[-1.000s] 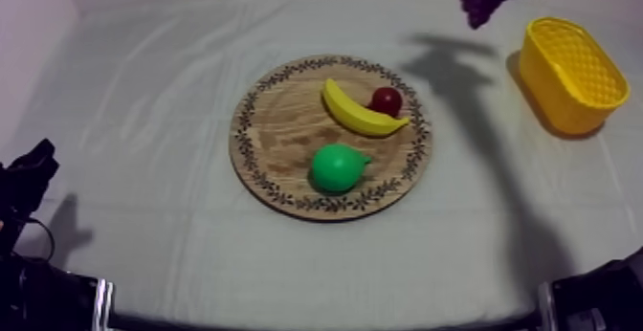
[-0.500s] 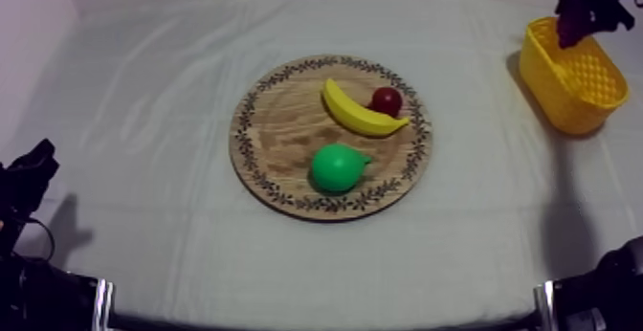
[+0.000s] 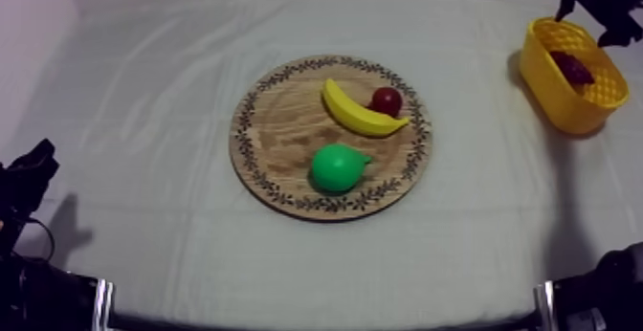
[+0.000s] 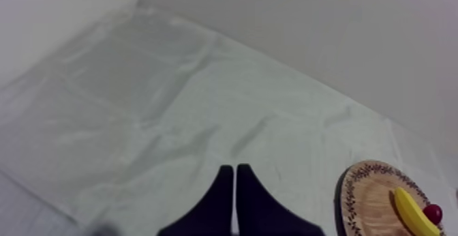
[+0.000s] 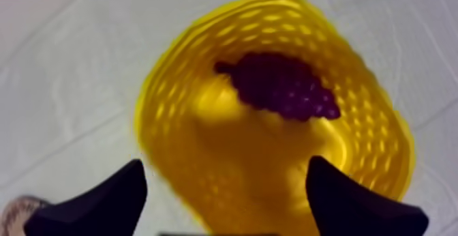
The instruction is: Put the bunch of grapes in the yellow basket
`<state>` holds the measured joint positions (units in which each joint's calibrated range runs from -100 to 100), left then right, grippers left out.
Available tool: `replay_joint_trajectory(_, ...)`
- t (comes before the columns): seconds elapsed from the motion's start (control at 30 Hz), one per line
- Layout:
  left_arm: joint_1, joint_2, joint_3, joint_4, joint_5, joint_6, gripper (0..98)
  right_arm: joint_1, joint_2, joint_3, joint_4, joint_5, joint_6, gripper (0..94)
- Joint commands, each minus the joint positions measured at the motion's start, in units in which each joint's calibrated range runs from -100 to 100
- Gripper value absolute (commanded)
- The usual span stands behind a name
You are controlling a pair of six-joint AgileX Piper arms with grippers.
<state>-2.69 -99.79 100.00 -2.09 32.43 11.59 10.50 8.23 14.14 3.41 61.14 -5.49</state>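
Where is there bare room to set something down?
Bare cloth lies between the wooden board and the yellow basket, and along the board's other side. Crowded: the board, with banana, pear and small red fruit; the basket holds the grapes.

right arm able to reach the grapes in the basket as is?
Probably yes: the right gripper hangs open over the yellow basket, and the bunch of grapes lies uncovered inside.
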Motion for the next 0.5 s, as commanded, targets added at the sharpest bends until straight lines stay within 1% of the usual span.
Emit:
replay_joint_trajectory(0.0, 0.0, 0.0, 0.0, 0.01, 0.0, 0.0, 0.1, -0.9, -8.1, 5.3, -0.2, -0.8, 0.6, 80.2)
replay_joint_trajectory(0.17, 0.0, 0.0, 0.0, 0.01, 0.0, 0.0, 0.1, -3.6, -22.9, 15.7, -1.1, -2.2, 1.4, 62.5)
replay_joint_trajectory(0.2, 0.0, 0.0, 0.0, 0.01, 0.0, 0.0, 0.1, -4.1, -26.1, 17.7, -1.3, -2.3, 1.5, 57.8)
replay_joint_trajectory(0.37, 0.0, 0.0, 0.0, 0.01, 0.0, 0.0, 0.1, -6.5, -41.6, 25.8, -2.4, -2.3, 2.1, 28.4)
replay_joint_trajectory(0.47, 0.0, 0.0, 0.0, 0.01, 0.0, 0.0, 0.1, -7.0, -48.6, 29.0, -3.4, -2.1, 2.9, 16.5)
